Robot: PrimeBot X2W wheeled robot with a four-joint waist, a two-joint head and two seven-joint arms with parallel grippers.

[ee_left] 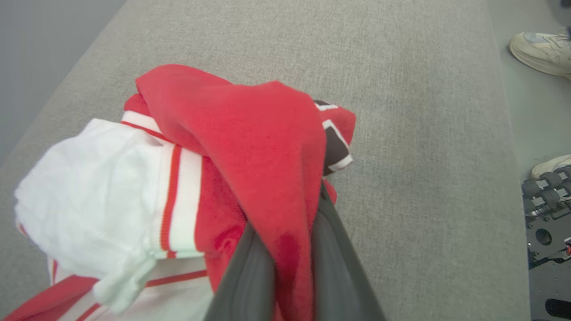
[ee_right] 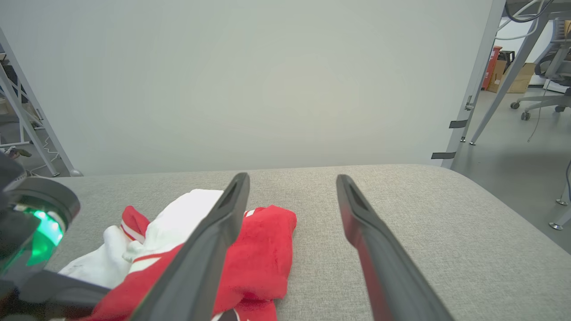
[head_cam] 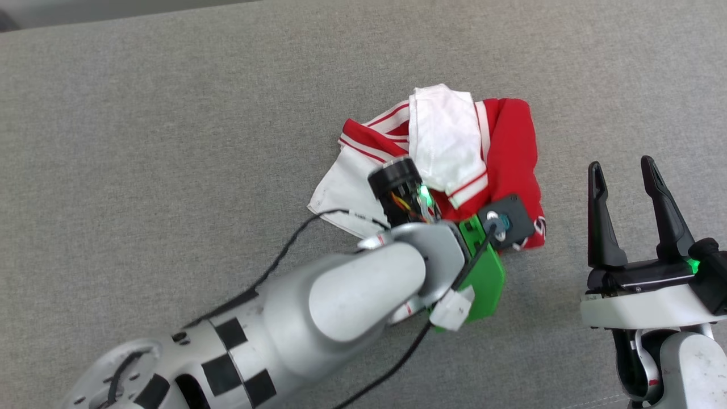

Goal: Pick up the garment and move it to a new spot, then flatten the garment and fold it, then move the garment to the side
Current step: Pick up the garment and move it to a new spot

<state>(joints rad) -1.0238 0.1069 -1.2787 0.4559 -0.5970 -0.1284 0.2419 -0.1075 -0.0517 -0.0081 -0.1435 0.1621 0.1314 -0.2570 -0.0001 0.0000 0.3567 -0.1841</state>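
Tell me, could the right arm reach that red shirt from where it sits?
Probably yes: the right fingers stand open beside the garment, with bare grey cushion between them and its red side uncovered.

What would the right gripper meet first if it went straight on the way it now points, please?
Probably nothing close: the right gripper, open, points along the bare grey cushion toward the pale wall. The shirt lies left of that line. Depth is hard to judge.

Garment crumpled on grey fabric surface; red, white sleeves; lettering apparently mostly hidden.
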